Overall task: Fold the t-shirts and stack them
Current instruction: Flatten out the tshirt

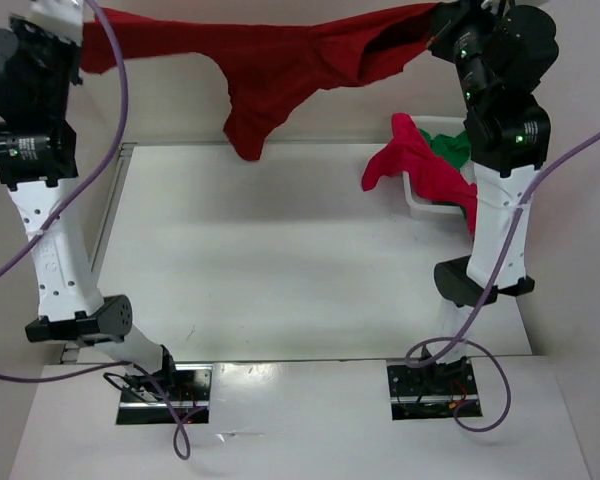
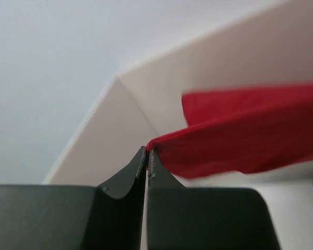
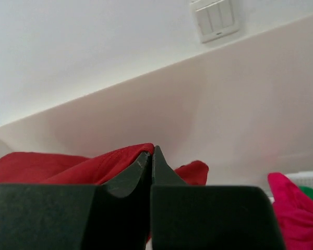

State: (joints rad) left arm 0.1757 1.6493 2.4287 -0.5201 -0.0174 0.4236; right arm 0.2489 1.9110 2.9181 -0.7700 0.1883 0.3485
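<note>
Dark red shirt [image 1: 280, 70] hangs in the air, stretched between my two pincers over the far side of the white table [image 1: 280, 260].

At the left end, my left pincer [image 2: 147, 155] is pressed together on a corner of the cloth. In my left wrist view the red fabric comes straight out of the closed tips and runs off to the right, with a pale wall [image 2: 52, 62] behind it.

From there the dark red shirt spans across the top of the overhead view. Its middle sags in a loose pouch towards the table's far edge; I cannot tell whether the lowest fold touches the surface.

At the right end, my right pincer [image 3: 152, 154] is also pressed together, pinching a fold of the same shirt, whose cloth bunches on both sides of the tips. A switch plate [image 3: 215, 19] sits on the wall above.

Further right and lower, a white basket [image 1: 416, 205] stands at the table's far right. The crimson shirt [image 1: 420, 165] spills over its rim, and the green shirt [image 1: 448, 148] lies bunched just behind it.
</note>
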